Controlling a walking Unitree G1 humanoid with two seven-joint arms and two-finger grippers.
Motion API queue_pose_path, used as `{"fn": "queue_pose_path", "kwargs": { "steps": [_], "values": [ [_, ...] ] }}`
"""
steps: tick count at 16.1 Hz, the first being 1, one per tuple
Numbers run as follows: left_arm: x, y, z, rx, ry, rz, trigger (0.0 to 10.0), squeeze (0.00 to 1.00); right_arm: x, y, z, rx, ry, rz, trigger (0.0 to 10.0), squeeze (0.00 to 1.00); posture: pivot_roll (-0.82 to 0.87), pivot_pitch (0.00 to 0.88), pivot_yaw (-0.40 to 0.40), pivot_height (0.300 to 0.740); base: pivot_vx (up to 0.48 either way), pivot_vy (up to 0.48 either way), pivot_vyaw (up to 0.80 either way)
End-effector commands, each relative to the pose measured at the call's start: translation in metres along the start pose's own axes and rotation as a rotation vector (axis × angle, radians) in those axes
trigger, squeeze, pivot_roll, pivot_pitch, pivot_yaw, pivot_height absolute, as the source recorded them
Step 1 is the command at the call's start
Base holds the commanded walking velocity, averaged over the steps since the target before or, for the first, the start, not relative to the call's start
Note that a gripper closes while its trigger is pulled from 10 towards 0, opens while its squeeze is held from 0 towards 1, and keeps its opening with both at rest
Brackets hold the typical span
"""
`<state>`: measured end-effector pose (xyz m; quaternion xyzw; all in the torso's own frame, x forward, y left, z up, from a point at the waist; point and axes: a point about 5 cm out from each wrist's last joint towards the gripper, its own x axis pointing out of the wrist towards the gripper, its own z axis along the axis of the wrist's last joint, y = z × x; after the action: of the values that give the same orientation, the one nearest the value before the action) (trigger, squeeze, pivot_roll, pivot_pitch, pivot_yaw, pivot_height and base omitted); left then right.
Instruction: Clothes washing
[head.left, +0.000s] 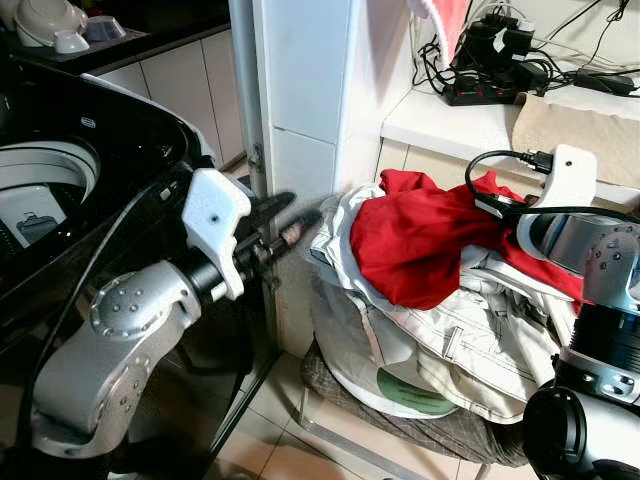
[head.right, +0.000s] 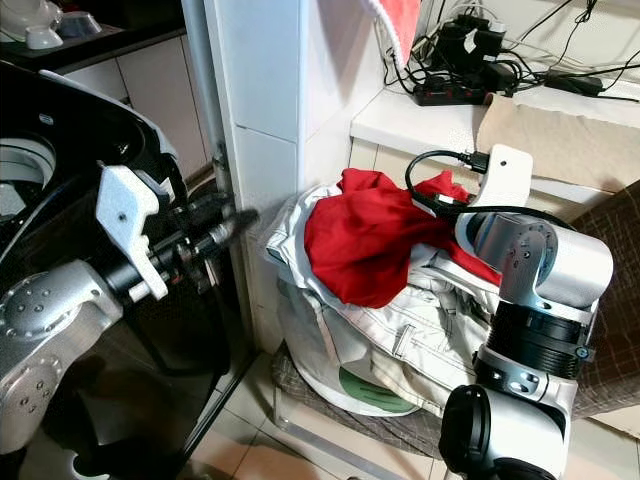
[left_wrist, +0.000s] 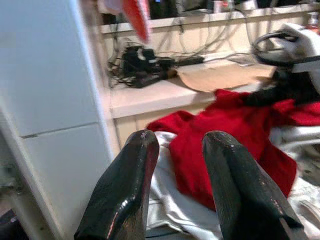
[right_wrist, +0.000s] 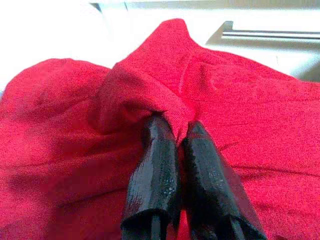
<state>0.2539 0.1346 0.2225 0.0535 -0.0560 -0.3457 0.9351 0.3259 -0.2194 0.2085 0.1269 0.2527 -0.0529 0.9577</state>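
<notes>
One red garment (head.left: 420, 240) lies on top of a heap of pale, off-white clothes (head.left: 470, 340) piled in a basket (head.left: 400, 425) on a seat above the tiled floor, just beside a white pillar (head.left: 305, 90).

The right tool (right_wrist: 172, 131) is closed tight on a raised fold of the red garment; the right wrist view shows its two black fingers (right_wrist: 155, 170) pressed together with the cloth pinched between their tips, a grip that the head views hide behind the silver right arm and its white camera housing.

The left tool (left_wrist: 175, 142) hovers in the air near the pillar, pointing toward the heap, its two fingers a narrow gap apart and touching nothing. The left wrist view looks past them to the red garment and a white bench (left_wrist: 165, 92) behind it.

On that bench sits one black power strip (head.left: 490, 85) amid tangled cables, with a tan cloth (head.left: 570, 125) beside it. At the robot's left stands one dark washing machine (head.left: 70, 200), its drum open.
</notes>
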Motion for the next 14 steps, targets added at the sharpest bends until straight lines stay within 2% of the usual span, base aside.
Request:
{"fn": "queue_pose_path", "kwargs": {
  "steps": [1,2,5,7,8,9,10,11,12,14],
  "values": [
    [0.001,0.009,0.005,0.012,-0.023,0.055,10.0,0.00,-0.007,0.006,0.011,0.006,-0.047,0.040,0.0,0.00,-0.02,0.000,-0.032,0.740,0.000,0.000,0.00],
    [0.003,0.019,0.012,0.034,-0.067,0.138,10.0,0.00,-0.012,0.014,0.023,0.012,-0.102,0.095,0.0,0.00,-0.02,0.000,-0.036,0.740,0.000,0.000,0.00],
    [0.004,0.029,0.023,0.062,-0.124,0.220,10.0,0.00,-0.021,0.028,0.036,0.013,-0.162,0.183,0.0,0.00,-0.02,0.000,-0.037,0.740,0.000,0.000,0.00],
    [0.009,0.034,0.042,0.095,-0.188,0.267,10.0,0.00,-0.042,0.064,0.058,0.016,-0.217,0.423,0.0,0.00,-0.02,0.000,-0.038,0.740,0.000,0.000,0.00],
    [0.011,0.033,0.047,0.082,-0.207,0.251,10.0,1.00,-0.049,0.077,0.062,0.017,-0.218,0.511,0.0,0.00,-0.03,0.000,-0.038,0.740,0.000,0.000,0.00],
    [0.016,0.027,0.053,0.035,-0.239,0.191,10.0,1.00,-0.059,0.096,0.066,0.019,-0.212,0.649,0.0,0.00,-0.03,0.000,-0.037,0.740,0.000,0.000,0.00],
    [0.019,0.024,0.057,0.028,-0.259,0.175,10.0,1.00,-0.065,0.107,0.067,0.019,-0.203,0.727,0.0,0.00,-0.03,0.000,-0.040,0.740,0.000,0.000,0.00],
    [0.027,0.017,0.064,-0.002,-0.301,0.131,10.0,1.00,-0.074,0.128,0.064,0.034,-0.170,0.881,0.0,0.00,-0.02,0.000,-0.045,0.740,0.000,0.000,0.00],
    [0.034,0.013,0.068,-0.049,-0.336,0.109,10.0,1.00,-0.076,0.139,0.061,0.057,-0.127,0.970,0.0,0.00,-0.02,0.000,-0.054,0.740,0.000,0.000,0.00],
    [0.039,0.006,0.068,-0.088,-0.353,0.059,10.0,1.00,-0.073,0.146,0.056,0.097,-0.068,1.024,0.0,0.00,-0.02,0.000,-0.060,0.740,0.000,0.000,0.00]
  ]
}}
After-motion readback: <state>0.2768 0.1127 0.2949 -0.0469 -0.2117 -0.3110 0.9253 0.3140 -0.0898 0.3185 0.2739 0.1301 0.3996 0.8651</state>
